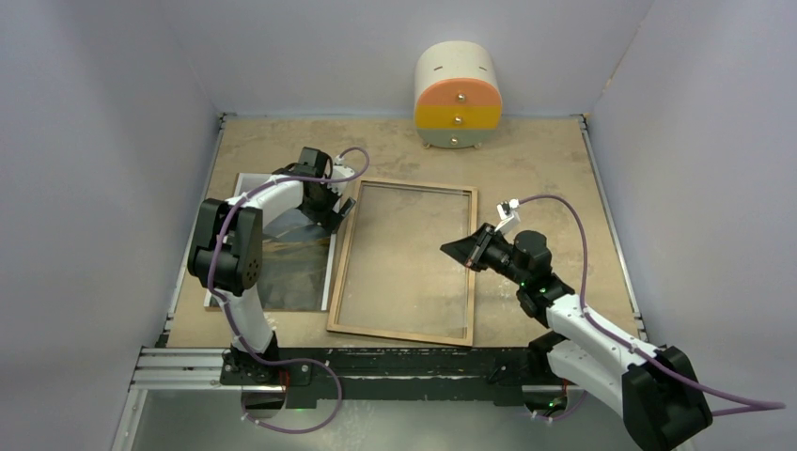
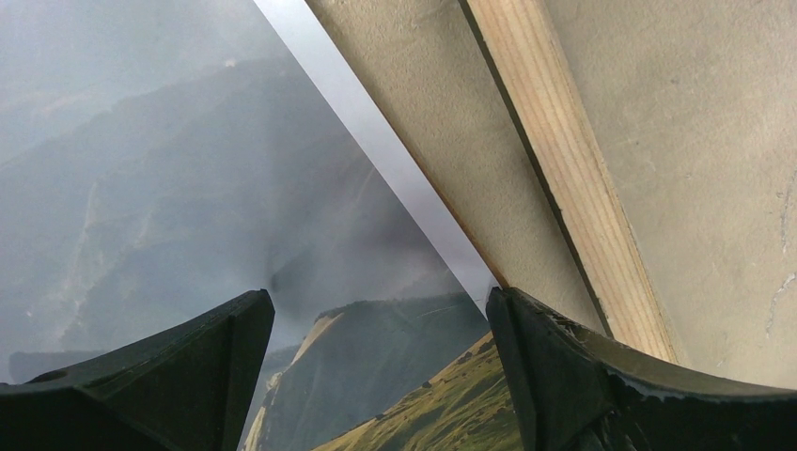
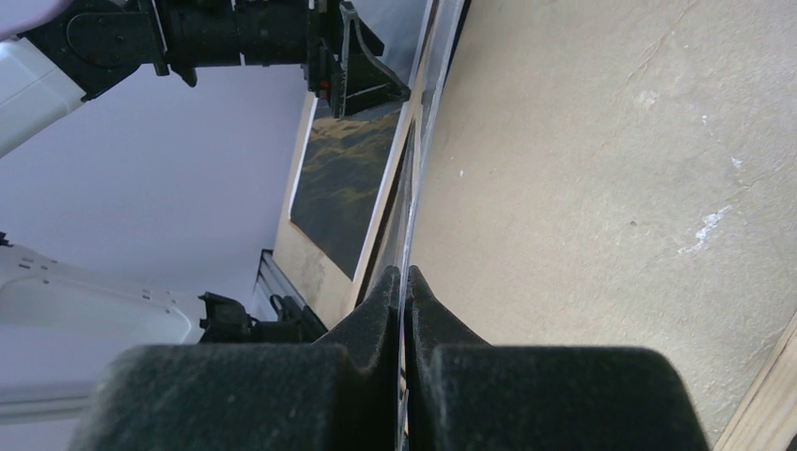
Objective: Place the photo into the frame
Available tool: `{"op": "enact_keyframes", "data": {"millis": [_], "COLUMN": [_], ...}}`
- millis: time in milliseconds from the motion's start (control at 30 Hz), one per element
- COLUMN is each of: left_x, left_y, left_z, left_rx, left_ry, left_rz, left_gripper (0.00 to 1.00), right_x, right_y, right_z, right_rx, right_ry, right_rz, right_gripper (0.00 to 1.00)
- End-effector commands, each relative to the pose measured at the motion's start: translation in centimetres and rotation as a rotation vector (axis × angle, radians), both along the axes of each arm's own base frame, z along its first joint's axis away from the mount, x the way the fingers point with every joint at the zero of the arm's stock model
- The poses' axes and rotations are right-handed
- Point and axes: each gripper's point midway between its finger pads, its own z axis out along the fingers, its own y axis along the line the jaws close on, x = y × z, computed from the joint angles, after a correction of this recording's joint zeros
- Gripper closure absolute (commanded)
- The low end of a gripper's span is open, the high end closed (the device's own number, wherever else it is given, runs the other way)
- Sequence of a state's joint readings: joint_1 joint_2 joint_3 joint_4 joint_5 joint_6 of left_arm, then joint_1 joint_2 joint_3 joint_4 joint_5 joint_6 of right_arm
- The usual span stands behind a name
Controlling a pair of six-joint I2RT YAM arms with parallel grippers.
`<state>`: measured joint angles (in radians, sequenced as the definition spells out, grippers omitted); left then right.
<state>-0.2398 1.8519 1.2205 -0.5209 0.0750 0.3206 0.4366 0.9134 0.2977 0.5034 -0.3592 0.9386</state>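
you're working on a bare brown board table (image 1: 526, 160) boxed in by pale grey walls (image 1: 94, 94). a small rounded drawer cabinet (image 1: 458, 94) with orange, yellow and grey-green fronts stands at the back edge.

the frame (image 1: 340, 272) lies flat mid-table, light wood side up. the photo (image 1: 291, 277) lies face up just to its left, with a narrow strip of table between them.

your left gripper (image 1: 334, 209) is over the photo's far right corner, close to the frame's far left corner. its fingers (image 2: 188, 376) are spread wide with nothing gripped. one is over the dark landscape, the other over the white border and the table strip beside the wooden rail. you can't tell whether they touch the print.

your right gripper (image 1: 458, 252) is at the frame's right rail, well apart from the photo. its fingers (image 3: 376, 310) are pressed together on the thin edge of a clear sheet (image 3: 425, 113) that runs across the frame's opening.
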Motion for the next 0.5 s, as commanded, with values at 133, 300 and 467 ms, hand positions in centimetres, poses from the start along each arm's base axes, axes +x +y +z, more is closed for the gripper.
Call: {"op": "enact_keyframes", "data": {"millis": [133, 300, 467], "left_x": [-0.3, -0.5, -0.5], "left_y": [-0.3, -0.4, -0.5], "left_z": [-1.1, -1.3, -1.3], "left_rx": [-0.011, -0.011, -0.016], "left_ry": [0.037, 0.041, 0.042], "left_rz": [-0.001, -0.008, -0.009], "left_gripper": [0.10, 0.10, 0.10], "right_x": [1.5, 1.9, 2.0], "right_y": [-0.5, -0.4, -0.8], "right_z": [1.1, 0.5, -0.7], "right_rx": [-0.031, -0.032, -0.045], "right_ry": [-0.090, -0.065, -0.026], "right_rz": [-0.044, -0.055, -0.086], "right_gripper": [1.00, 1.00, 1.00]}}
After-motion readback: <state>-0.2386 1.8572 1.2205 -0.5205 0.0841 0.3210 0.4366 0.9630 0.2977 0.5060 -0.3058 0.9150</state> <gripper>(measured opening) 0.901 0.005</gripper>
